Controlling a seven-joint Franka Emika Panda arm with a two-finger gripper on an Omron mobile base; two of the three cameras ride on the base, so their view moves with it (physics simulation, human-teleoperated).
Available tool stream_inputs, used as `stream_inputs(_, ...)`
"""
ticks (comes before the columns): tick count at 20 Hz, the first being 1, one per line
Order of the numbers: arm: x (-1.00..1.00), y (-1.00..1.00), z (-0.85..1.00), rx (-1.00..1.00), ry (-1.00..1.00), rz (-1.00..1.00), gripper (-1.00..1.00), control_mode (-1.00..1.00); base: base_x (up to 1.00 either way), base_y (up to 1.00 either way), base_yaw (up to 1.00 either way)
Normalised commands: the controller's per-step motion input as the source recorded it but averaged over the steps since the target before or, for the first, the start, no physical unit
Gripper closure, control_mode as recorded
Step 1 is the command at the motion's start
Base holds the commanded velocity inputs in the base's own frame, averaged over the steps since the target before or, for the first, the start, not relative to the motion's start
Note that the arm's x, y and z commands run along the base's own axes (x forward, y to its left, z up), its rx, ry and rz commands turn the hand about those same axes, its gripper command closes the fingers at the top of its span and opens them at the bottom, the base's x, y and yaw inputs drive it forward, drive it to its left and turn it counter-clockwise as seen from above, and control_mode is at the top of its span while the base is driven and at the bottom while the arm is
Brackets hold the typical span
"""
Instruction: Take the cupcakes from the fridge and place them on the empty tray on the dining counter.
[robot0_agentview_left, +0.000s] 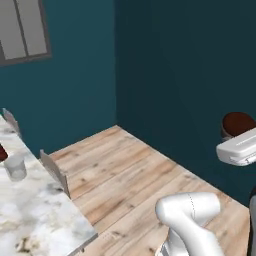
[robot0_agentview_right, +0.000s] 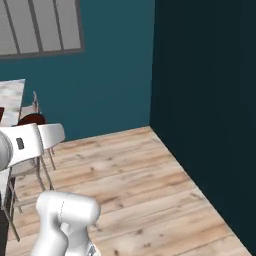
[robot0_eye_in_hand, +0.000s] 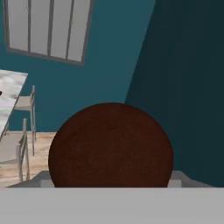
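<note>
Cupcake (robot0_eye_in_hand: 111, 146) sits right up against the hand camera, its brown round looming large, so it's evidently pinched in the gripper (robot0_agentview_left: 240, 145) for the carry to the tray. Fingers show on either side of it. The hand rides high and level over the wood floor, counter (robot0_agentview_left: 30, 210) off to the left, glass (robot0_agentview_left: 15, 167) on it

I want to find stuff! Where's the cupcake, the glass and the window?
cupcake (robot0_eye_in_hand: 110, 146): hand view, middle of its brown round side.
drinking glass (robot0_agentview_left: 15, 167): left base view, its clear wall.
window (robot0_agentview_right: 40, 25): right base view, grey pane.
</note>
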Motion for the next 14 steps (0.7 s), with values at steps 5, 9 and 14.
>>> stream_inputs(5,0.00,0.00,0.00,0.00,0.00,0.00,1.00,1.00,1.00,-0.26,0.62)
stream_inputs(9,0.00,0.00,0.00,0.00,0.00,0.00,1.00,1.00,1.00,-0.22,0.65)
stream_inputs(14,0.00,0.00,0.00,0.00,0.00,0.00,1.00,1.00,1.00,-0.19,0.69)
